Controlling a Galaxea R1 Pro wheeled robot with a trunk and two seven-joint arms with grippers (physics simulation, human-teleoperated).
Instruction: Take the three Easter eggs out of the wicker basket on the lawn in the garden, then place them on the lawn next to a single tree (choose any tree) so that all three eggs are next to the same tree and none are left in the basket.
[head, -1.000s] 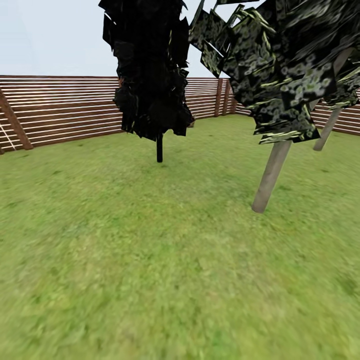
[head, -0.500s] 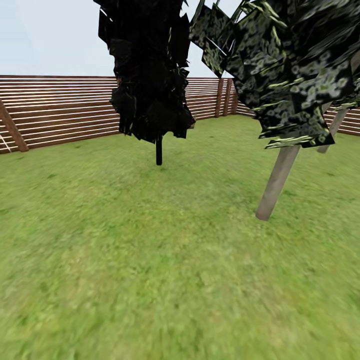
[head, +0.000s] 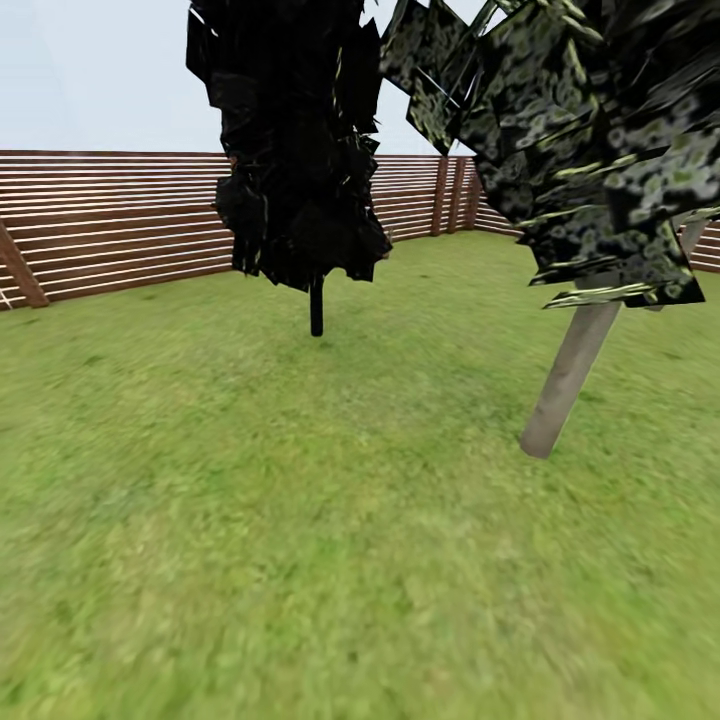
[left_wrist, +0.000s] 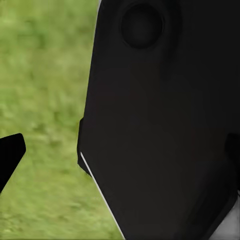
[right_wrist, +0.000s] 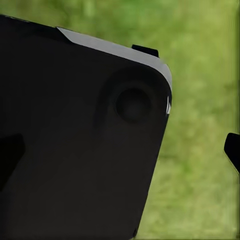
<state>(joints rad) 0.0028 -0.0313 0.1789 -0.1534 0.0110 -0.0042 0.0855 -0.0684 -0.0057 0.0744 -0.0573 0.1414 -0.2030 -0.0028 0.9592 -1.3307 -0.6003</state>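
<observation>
The lawn (head: 300, 520) spreads out ahead of me in the head view. A tree with a slim grey-beige trunk (head: 573, 375) leans at the right, its dark speckled canopy (head: 590, 150) hanging low over it. The Easter eggs and the wicker basket are out of view. In the left wrist view my left gripper (left_wrist: 120, 160) is open, one black fingertip (left_wrist: 10, 155) showing at the picture's edge over grass. My right gripper (right_wrist: 120, 155) is open too, with a fingertip (right_wrist: 233, 150) at the edge. Nothing is held between the fingers of either one.
A second, almost black tree (head: 300, 150) with a thin dark trunk (head: 317, 308) stands further back at centre. A brown slatted fence (head: 110, 220) rings the garden behind. A black part of my own body (left_wrist: 165, 125) blocks much of both wrist views.
The whole head view has shifted as I roll forward. The grey-trunked tree now looks larger and sits further right and lower in the picture.
</observation>
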